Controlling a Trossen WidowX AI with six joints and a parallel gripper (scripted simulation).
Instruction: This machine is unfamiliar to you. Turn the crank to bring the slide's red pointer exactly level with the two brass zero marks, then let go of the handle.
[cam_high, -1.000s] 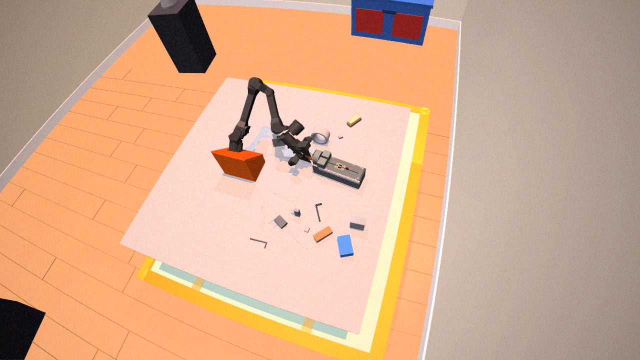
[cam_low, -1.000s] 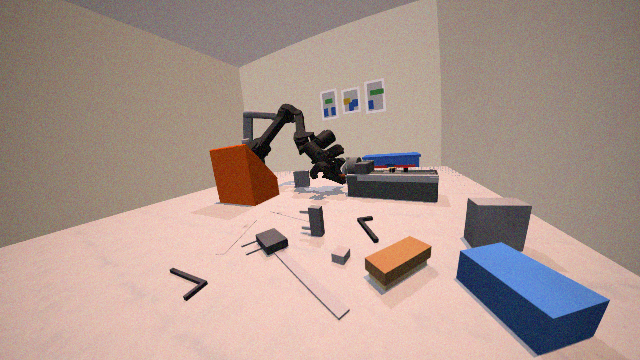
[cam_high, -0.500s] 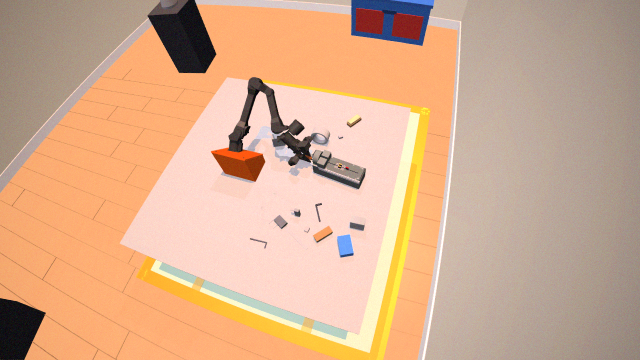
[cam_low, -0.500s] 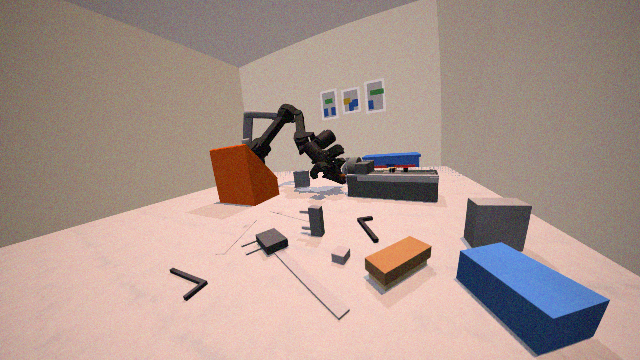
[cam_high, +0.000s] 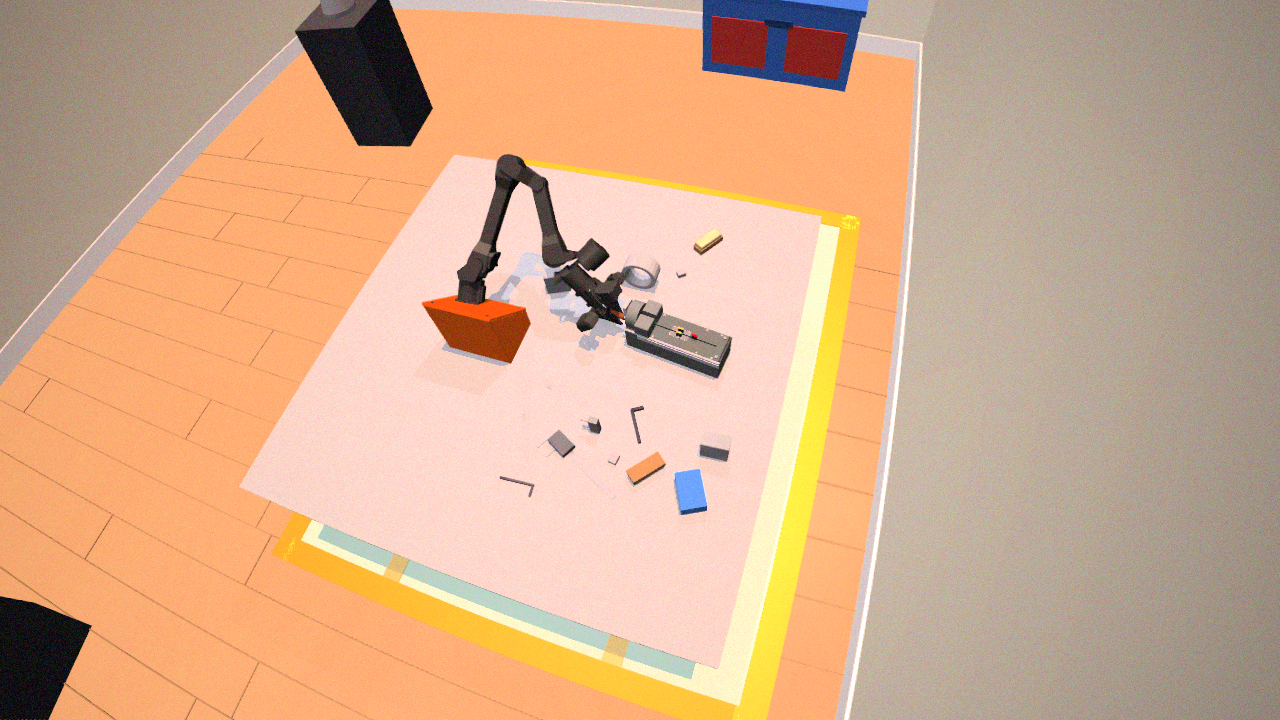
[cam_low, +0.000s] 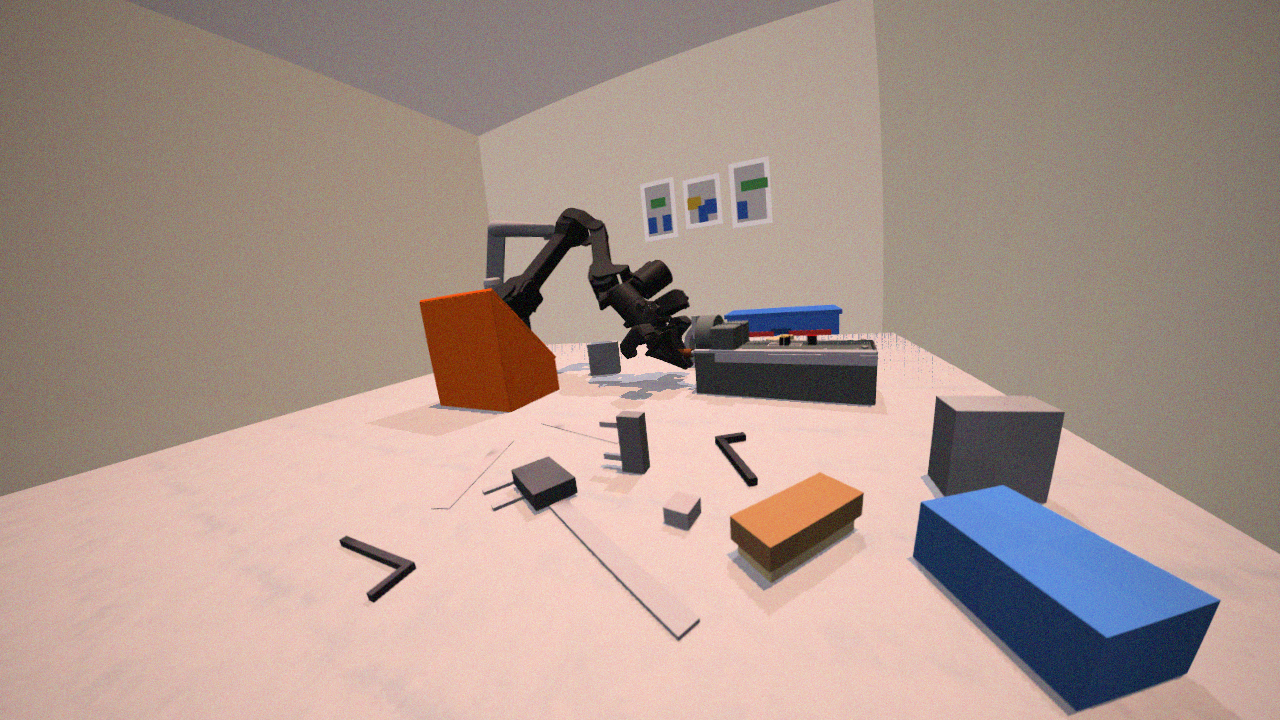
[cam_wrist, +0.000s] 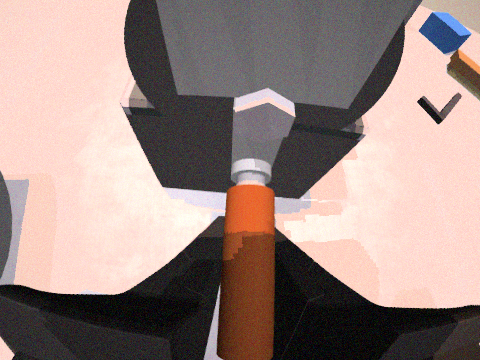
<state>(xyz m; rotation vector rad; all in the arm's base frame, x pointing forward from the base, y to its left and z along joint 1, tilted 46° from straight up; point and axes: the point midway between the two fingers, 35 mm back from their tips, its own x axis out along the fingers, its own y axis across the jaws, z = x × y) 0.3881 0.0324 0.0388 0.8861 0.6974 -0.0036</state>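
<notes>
The dark grey machine (cam_high: 675, 352) (cam_low: 778, 376) stands on the table with its slide on top. The small red pointer (cam_high: 694, 336) shows on the slide, a little off the yellow brass marks (cam_high: 680, 332), toward the end away from the crank; it is not level with them. The grey crank arm (cam_wrist: 259, 131) hangs down on the machine's end face. My gripper (cam_high: 619, 316) (cam_low: 688, 354) (cam_wrist: 242, 227) is shut on the orange crank handle (cam_wrist: 250, 210), one finger on each side. The handle's outer end runs out of the wrist view.
An orange wedge (cam_high: 483, 333) (cam_low: 469, 358) stands by the arm's base. A grey ring (cam_high: 640, 271) lies just behind the gripper and machine. In front are a blue block (cam_high: 690, 491) (cam_low: 1056, 573), a grey block (cam_high: 714, 447), an orange block (cam_high: 645, 468) and hex keys (cam_high: 636, 425).
</notes>
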